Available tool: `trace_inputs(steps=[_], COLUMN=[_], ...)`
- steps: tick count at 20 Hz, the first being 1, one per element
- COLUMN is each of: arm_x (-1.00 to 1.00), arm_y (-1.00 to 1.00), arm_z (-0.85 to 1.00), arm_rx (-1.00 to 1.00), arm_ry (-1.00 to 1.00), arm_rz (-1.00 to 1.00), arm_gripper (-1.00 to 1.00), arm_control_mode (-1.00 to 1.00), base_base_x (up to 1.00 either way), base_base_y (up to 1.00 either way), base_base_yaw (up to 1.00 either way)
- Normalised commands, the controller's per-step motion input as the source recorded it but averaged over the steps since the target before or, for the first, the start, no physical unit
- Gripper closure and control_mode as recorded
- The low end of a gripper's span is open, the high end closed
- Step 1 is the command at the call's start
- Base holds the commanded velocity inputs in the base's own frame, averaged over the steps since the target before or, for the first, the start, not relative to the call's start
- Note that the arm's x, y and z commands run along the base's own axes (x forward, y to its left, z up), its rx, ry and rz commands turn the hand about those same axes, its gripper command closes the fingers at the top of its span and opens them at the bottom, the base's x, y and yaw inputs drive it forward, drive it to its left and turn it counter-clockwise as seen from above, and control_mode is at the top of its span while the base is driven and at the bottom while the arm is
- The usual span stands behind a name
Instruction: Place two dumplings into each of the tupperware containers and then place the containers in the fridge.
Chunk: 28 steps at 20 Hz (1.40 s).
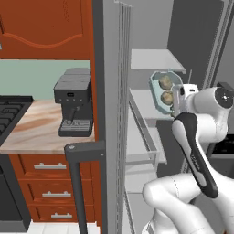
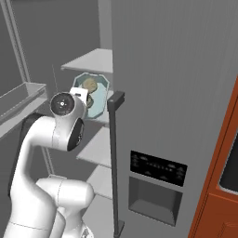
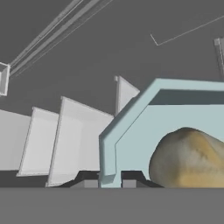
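The fingers are closed on the rim of the light blue-grey tupperware container, one tip on each side of its thin wall, as the hand view shows. The container is held up inside the open fridge, tilted so that its open side faces the cameras, above a pale shelf and below another shelf. It is in the air; I cannot tell if it touches any shelf.

Two dumplings lie inside the container, one above the other in the left base view; the lower one is close to the hand. In the hand view one dumpling sits just right of the fingers, against the container floor.

In the right base view the container shows to the left of the fridge door's dark handle, with the dispenser panel lower on the door.

To the left of the fridge, a dark coffee machine stands on the wooden surface, above red-brown drawers. The edge of a black stove is at the far left
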Motion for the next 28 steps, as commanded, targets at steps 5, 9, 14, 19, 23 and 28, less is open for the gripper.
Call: trace_inputs(steps=[5, 9, 14, 19, 23, 28], arm_x=[0.51, 0.93, 1.0, 1.0, 1.0, 1.0], arm_y=[0.0, -0.08, -0.12, -0.07, -0.11, -0.12], arm_z=[0.67, 0.36, 0.31, 0.23, 0.26, 0.2], arm_rx=[0.0, 0.0, 0.01, 0.0, 0.0, 0.0], arm_ry=[0.02, 0.0, 0.02, 0.04, 0.05, 0.06], arm_rz=[-0.02, 0.0, 0.0, 0.0, 0.0, 0.0], arm_gripper=[1.0, 1.0, 1.0, 1.0, 1.0, 1.0], arm_control_mode=[-1.0, -1.0, -1.0, -1.0, -1.0, -1.0], base_base_x=[0.0, 0.0, 0.0, 0.0, 0.0, 0.0], base_base_y=[0.0, 0.0, 0.0, 0.0, 0.0, 0.0], base_base_yaw=[0.0, 0.0, 0.0, 0.0, 0.0, 0.0])
